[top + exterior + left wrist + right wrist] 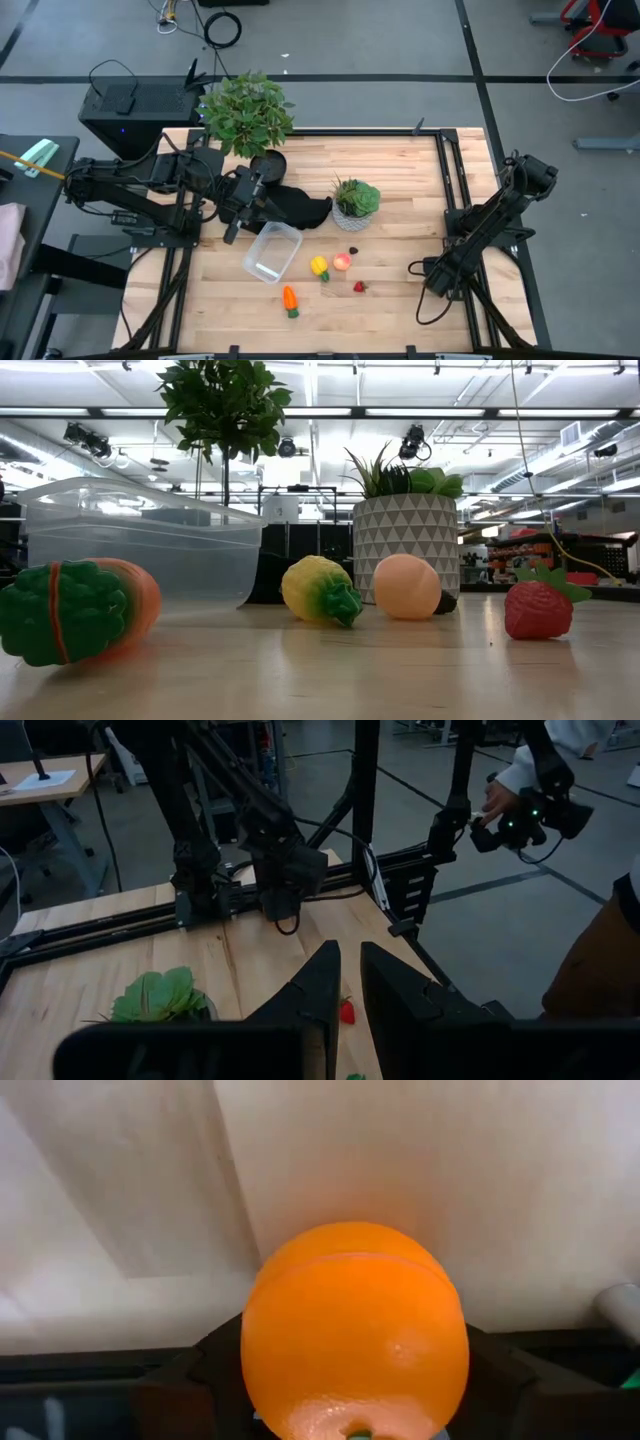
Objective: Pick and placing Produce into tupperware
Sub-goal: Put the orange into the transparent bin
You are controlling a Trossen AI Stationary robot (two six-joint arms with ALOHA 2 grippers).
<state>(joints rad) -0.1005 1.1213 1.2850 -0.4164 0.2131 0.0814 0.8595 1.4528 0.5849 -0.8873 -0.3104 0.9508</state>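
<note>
Tupperware (272, 252) lying on table (400, 180), appearing empty; nothing placed yet, by my reading. Carrot (290, 299), yellow piece (319, 267), pink-red fruit (342, 262), small dark piece, strawberry (359, 287) all sitting loose just beside tupperware, on its side toward right arm. Orange (355, 1345) sitting clamped in right tool (350, 1380), well apart from tupperware; looks like 1st item in hand, 5 waiting. Left tool (346, 985) hovering near tupperware, fingers (315, 990) slightly apart, holding nothing. Hidden: orange not made out in high view; tupperware floor only partly showing in low view.
</note>
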